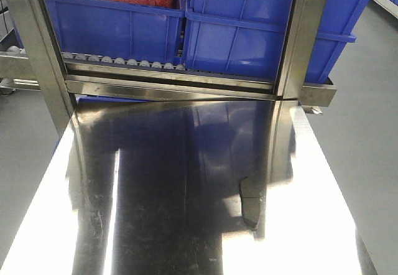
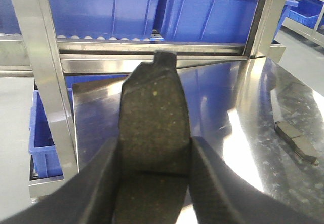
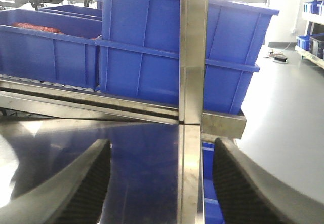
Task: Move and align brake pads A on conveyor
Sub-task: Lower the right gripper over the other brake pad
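**Left arm.** The left gripper [image 2: 154, 150] has its jaws closed on 1 brake pad [image 2: 154, 110], clamped across the narrow width about mid-length, at the groove. The pad stands upright between the jaws with its granular friction face toward the wrist camera. Its notched top end is clear above the steel desk [image 2: 228, 97].

**Right arm.** The right gripper [image 3: 162, 145] has its jaws spread wide with nothing between them. It hangs over the desk near the steel upright post [image 3: 191, 57], facing the blue plastic crates [image 3: 152, 57] on the roller rack [image 1: 118, 60].

**Other pads.** The second brake pad [image 1: 251, 201] lies flat on the desk, right of centre in the front view. No further pads are visible.

**Target.** The conveyor cannot be identified in any view. A grey matte surface [image 1: 367, 119] lies to the right of the desk, but it cannot be told whether this is the belt.

**Handling (judgement).**
- The pad is probably rigid and dense for its size, so it should tolerate firm clamping without flexing.
- The friction face should give good purchase.
- On the polished desk a lying pad may skate if nudged.
- Take hold across the narrow width at mid-length, near the groove, so the weight balances.
- The present hold sits about mid-length, so the pad should not easily tip in the jaws during a fast transfer.
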Robot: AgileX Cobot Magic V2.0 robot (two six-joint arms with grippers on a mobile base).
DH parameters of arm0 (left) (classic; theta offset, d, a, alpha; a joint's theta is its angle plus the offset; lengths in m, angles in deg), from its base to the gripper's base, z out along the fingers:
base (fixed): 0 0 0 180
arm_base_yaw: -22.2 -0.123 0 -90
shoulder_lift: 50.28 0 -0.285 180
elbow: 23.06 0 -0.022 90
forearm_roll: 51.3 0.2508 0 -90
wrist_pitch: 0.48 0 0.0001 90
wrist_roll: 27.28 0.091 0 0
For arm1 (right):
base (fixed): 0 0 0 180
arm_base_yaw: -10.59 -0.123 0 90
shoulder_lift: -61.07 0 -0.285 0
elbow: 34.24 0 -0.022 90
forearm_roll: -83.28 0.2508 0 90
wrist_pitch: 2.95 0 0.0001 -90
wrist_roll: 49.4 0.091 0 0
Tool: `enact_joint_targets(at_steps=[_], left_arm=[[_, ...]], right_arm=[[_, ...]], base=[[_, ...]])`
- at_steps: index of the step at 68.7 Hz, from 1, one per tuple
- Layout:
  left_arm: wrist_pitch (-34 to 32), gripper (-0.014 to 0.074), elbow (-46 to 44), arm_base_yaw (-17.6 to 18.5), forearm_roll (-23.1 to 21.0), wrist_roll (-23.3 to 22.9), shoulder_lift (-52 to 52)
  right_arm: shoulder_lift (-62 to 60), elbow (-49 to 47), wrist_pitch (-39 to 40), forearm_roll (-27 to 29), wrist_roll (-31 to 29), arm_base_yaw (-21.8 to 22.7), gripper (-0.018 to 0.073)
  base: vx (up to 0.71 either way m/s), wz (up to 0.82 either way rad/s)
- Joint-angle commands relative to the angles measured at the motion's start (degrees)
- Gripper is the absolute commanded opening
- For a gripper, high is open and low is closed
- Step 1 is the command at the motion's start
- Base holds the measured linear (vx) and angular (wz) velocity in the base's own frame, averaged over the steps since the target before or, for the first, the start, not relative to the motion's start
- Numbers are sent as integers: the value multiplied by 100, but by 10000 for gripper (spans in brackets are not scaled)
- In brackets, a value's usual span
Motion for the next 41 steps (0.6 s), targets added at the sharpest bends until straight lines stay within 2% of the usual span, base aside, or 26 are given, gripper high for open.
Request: enact_joint_targets(at_steps=[1, 16, 25, 31, 41], left_arm=[[-504, -6, -159, 23, 156, -11, -55], [-504, -6, -159, 23, 156, -11, -55], [-504, -6, -159, 23, 156, -11, -55], [-504, -6, -159, 23, 156, -11, -55], [-504, -6, -159, 23, 156, -11, -55]], right_arm=[[581, -345, 120, 77, 11, 17, 432], [2842, -1697, -1749, 317, -8, 17, 432], [4123, -2402, -2613, 445, -2, 17, 432], [4774, -2706, -2855, 440, 6, 17, 432], [5640, -2896, -2731, 440, 6, 17, 432]], base=[[0, 0], [0, 0], [0, 0], [0, 0], [0, 0]])
